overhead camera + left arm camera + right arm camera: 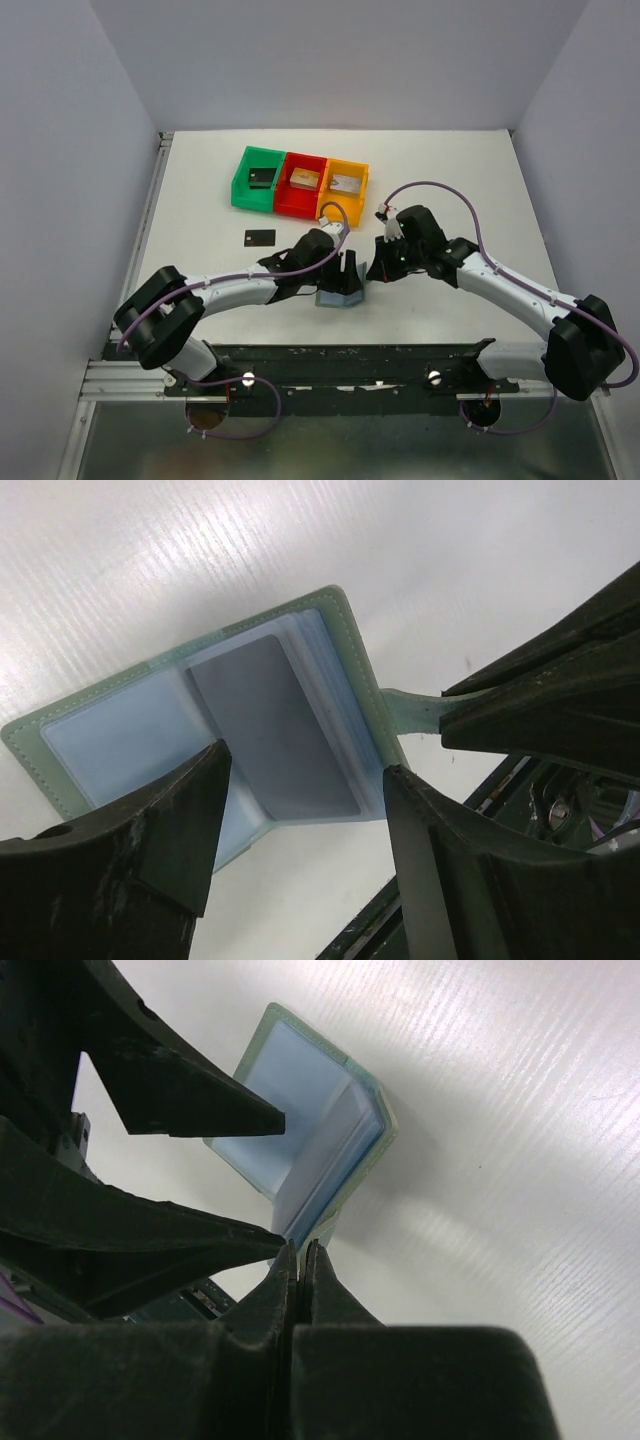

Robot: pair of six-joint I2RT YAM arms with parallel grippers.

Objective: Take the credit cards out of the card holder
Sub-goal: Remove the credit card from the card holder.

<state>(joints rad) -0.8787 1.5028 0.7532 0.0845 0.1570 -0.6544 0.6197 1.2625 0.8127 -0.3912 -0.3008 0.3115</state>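
Note:
The card holder (130, 730) lies open on the white table, pale blue pockets up, under both grippers (340, 297). A silvery-grey credit card (270, 730) sits in its right pocket. My left gripper (305, 800) is open, one finger on each side of that pocket's near end, gripping nothing. My right gripper (303, 1250) is shut on the holder's little closing tab (410, 708), lifting that half of the holder (310, 1130) off the table. Behind the left arm, one black credit card (259, 238) lies flat on the table.
Green (258, 178), red (302, 183) and orange (344, 186) bins stand in a row behind the grippers, each with a small piece inside. The two grippers (345, 268) (378, 268) are almost touching over the holder. Grey walls close in the table's sides and back.

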